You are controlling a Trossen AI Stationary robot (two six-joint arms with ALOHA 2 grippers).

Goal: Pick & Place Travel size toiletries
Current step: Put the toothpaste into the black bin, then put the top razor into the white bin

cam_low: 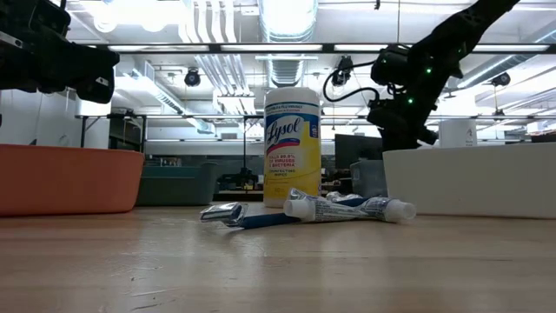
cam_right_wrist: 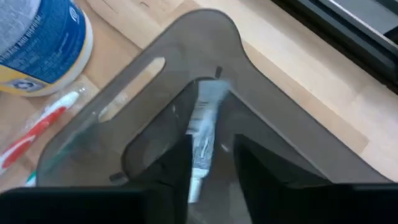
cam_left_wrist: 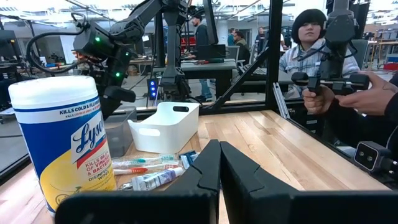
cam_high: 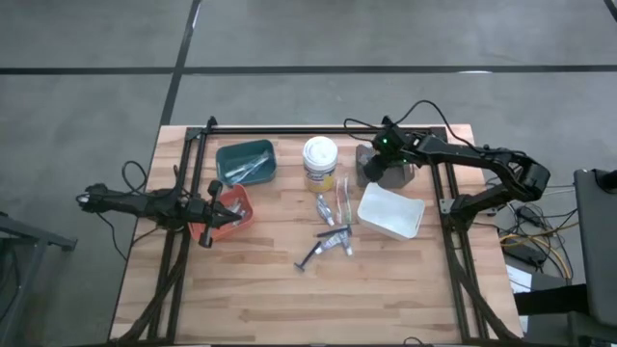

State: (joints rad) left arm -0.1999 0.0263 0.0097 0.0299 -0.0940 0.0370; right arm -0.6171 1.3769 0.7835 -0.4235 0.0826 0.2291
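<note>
Pale wooden planks form the tabletop [cam_high: 270,289], framed by black rails on a grey floor. Near the far right corner the right gripper [cam_high: 371,172] hangs over a smoky grey translucent bin [cam_right_wrist: 205,56]; its jaws stand slightly apart, and a small white and grey squeeze tube [cam_right_wrist: 202,140] lies between them, inside the bin. Whether the fingers press it cannot be told. Just beside that bin sits a white rectangular plastic bin [cam_high: 390,211]. At the middle of the table lies a loose cluster of toiletries [cam_high: 331,236]: tubes, thin toothbrushes and a dark-handled razor [cam_high: 308,260]. Behind them stands a white wipes tub with a yellow label [cam_high: 319,162]. By the left edge the left gripper [cam_high: 208,214], clenched empty, hovers above an orange bin [cam_high: 231,208], with a teal bin [cam_high: 247,161] nearer the far edge.
</note>
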